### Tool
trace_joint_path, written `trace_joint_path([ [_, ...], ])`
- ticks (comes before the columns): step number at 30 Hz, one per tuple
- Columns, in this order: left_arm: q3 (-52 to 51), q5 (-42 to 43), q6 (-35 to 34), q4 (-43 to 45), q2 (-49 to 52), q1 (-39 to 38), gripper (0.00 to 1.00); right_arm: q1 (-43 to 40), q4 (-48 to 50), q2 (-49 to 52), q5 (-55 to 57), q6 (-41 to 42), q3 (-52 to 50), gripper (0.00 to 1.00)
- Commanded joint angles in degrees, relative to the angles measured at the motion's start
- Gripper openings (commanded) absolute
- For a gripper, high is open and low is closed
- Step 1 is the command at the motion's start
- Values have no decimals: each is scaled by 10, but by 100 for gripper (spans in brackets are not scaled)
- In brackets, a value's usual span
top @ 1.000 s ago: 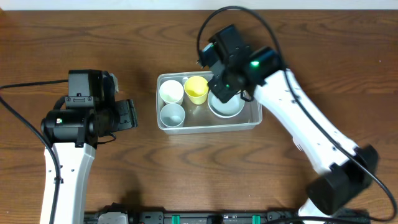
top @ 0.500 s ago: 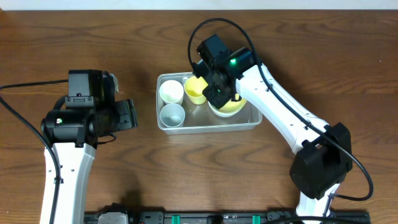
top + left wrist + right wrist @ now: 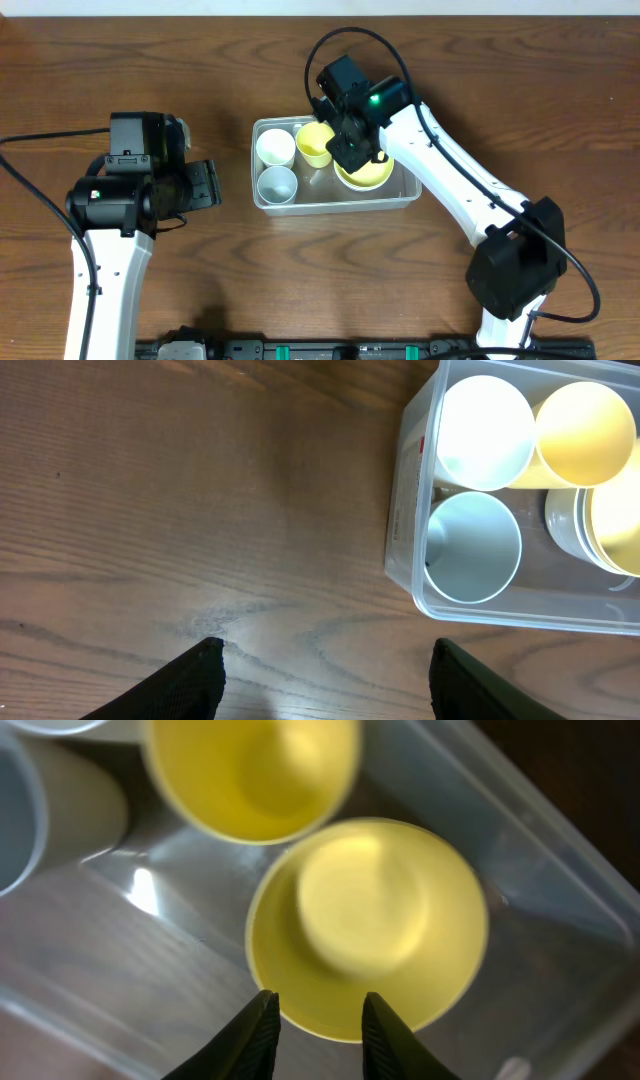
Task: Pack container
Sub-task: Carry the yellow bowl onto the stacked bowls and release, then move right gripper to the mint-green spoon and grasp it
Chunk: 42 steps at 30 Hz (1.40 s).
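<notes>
**Hovering gripper over a packed tub**

Hanging over the clear, rounded-corner rectangular plastic container [image 3: 340,203], the right gripper [image 3: 318,995] points down at a shallow round yellow bowl [image 3: 365,920]. Its two dark fingers stand slightly apart above the bowl's near rim and clamp nothing.

The container sits on the brown wooden table [image 3: 200,60] near the middle, between the two arms. The yellow bowl fills its right end, nested in a round white bowl [image 3: 562,525] whose edge shows beneath it. Three cups stand upright in the left part. A white plastic cup [image 3: 483,430] is in the far left corner and a pale blue-grey cup [image 3: 473,548] in the near left corner. A yellow cup [image 3: 585,420] is beside the white one and just next to the yellow bowl.

The left gripper [image 3: 326,650] is high over bare wood to the left of the container, apart from it. Its fingers are spread wide and hold nothing. The container's short left wall faces it.
</notes>
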Motion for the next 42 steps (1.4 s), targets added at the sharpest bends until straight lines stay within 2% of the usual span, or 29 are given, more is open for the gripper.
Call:
trace_joint_path([
  [1,-1,-3,-1,-2,-5,3,66,-31,0,-47,61,103,0,31],
  [7,-1,-3,-1,-5,-5,3,66,-139,-14,-156,61,151,0,38],
  [10,-1,-3,-1,-6,-5,3,66,-210,-38,-205,61,150,0,70],
  [11,-1,-3,-1,-6,-5,3,66,-239,-55,-219,61,140,0,76],
  [13,-1,-3,-1,-6,-5,3,66,-282,-84,-230,59,103,0,82],
  [17,-1,-3,-1,-6,-5,3,66,-363,-137,-228,42,0,-10,88],
  [20,-1,-3,-1,-6,-5,3,66,-403,-126,-228,24,-51,-51,95],
  [26,-1,-3,-1,-8,-5,3,66,-418,-41,-226,-16,-159,-198,99],
  [33,-1,-2,-1,-8,-5,3,66,-418,99,-206,-19,-184,-327,98],
  [42,-1,-3,-1,-18,-5,3,66,-418,168,-127,-33,-196,-345,94],
])
